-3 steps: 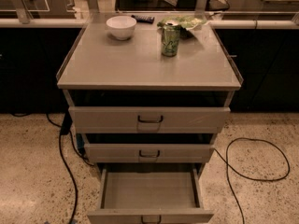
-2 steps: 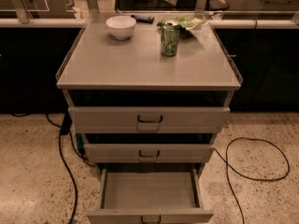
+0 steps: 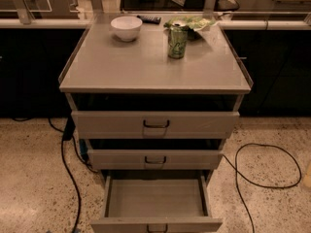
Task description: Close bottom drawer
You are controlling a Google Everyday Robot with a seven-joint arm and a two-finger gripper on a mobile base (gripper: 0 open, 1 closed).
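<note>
- The bottom drawer of a grey-beige metal desk stands pulled far out over the speckled floor. Its shallow tray is open to view and holds nothing.
- The drawer's slim front lies at the lower edge of the frame, where its dark loop handle is partly cut off.
- Only a sliver of the robot's hand shows at the right edge of the frame, so whether it is spread or pressed together cannot be told.
- Judged from this, the closing has not begun: the full push inward remains, and nothing touches the drawer front.
- The middle drawer and the top drawer sit much further in, each with a dark gap above it.
- On the desk top, well clear of the work, stand a white bowl and a green drink can.
- A black cable loops on the floor to the right, apart from the drawer's path.
</note>
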